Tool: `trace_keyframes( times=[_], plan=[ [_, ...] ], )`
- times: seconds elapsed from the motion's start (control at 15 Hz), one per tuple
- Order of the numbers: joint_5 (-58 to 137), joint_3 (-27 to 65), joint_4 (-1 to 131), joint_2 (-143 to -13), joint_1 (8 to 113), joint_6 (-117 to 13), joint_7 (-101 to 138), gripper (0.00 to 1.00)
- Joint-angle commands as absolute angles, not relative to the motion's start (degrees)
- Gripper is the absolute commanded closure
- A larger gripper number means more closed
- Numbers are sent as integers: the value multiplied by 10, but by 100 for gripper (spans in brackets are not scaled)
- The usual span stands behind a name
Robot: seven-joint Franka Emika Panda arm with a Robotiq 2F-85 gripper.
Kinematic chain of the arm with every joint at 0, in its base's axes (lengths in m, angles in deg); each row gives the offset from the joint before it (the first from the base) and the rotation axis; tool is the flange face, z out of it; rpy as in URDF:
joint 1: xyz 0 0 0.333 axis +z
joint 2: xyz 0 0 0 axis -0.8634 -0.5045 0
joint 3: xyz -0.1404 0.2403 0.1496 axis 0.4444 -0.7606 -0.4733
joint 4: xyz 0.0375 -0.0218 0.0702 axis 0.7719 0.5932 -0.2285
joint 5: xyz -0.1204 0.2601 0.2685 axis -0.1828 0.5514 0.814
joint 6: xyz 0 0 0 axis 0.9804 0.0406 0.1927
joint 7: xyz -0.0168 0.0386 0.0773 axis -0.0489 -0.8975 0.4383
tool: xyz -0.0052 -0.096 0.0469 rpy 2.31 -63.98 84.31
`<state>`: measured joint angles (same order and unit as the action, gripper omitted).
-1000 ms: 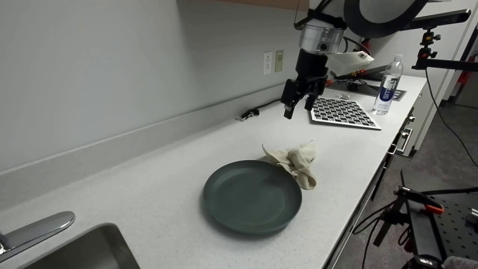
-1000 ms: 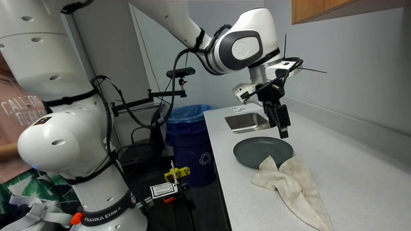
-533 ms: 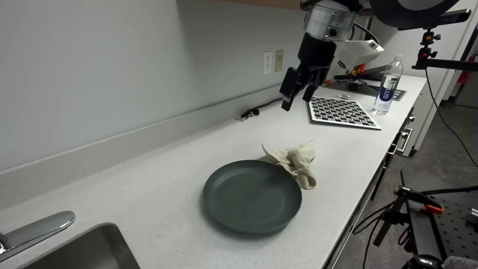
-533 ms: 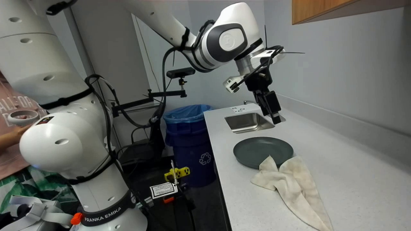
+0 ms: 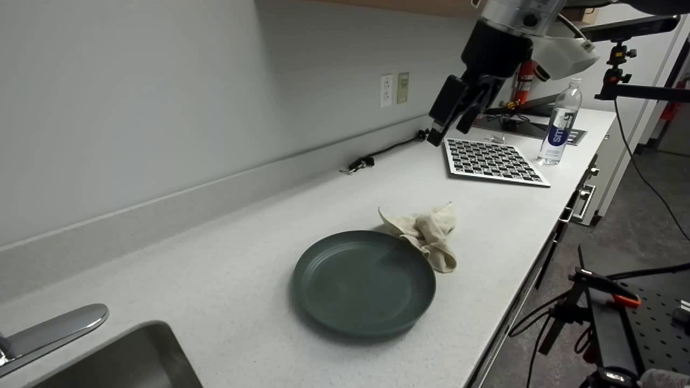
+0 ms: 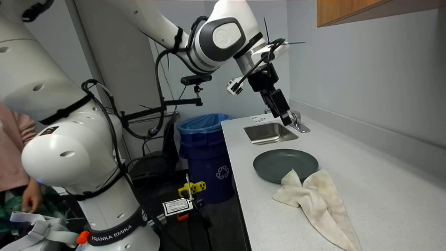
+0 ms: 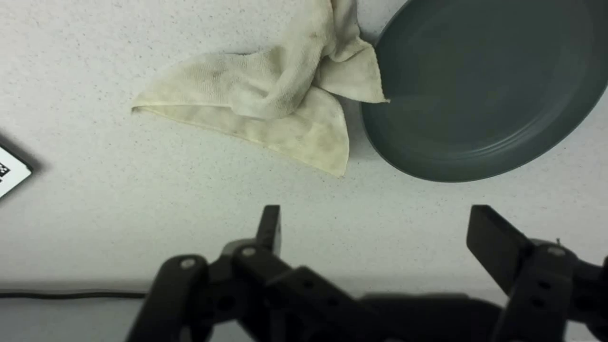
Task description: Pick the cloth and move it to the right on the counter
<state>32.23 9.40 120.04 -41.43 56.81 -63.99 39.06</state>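
A crumpled cream cloth [image 5: 431, 229] lies on the white counter [image 5: 232, 258], against the dark green plate [image 5: 364, 285]. It also shows in an exterior view [image 6: 322, 205] and in the wrist view [image 7: 285, 90], where one corner overlaps the plate's rim. I cannot tell whether that corner rests on the rim. My black gripper [image 5: 450, 133] is tilted and well above the counter, apart from the cloth. It also shows in an exterior view [image 6: 286, 120]. In the wrist view its fingers [image 7: 375, 213] are wide apart with only counter surface between them.
A checkered board [image 5: 493, 161] and a water bottle [image 5: 560, 124] stand farther along the counter. A sink [image 6: 271, 134] with a faucet [image 6: 297, 122] lies beyond the plate. A wall [image 5: 188, 108] runs along the back. A black cable [image 5: 396, 145] lies by it.
My gripper has risen and tilted further, moving right in one exterior picture and left toward the sink in the opposite picture. The cloth and plate have not moved. The person behind the arm has shifted.
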Motion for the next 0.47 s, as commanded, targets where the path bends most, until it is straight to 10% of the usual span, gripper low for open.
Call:
trace_keyframes(
  times=[0.0,0.4],
  plan=[
    [329,86,1201,-412,560,-639,385,0],
    [329,86,1204,-412,560,-642,385,0]
  ],
)
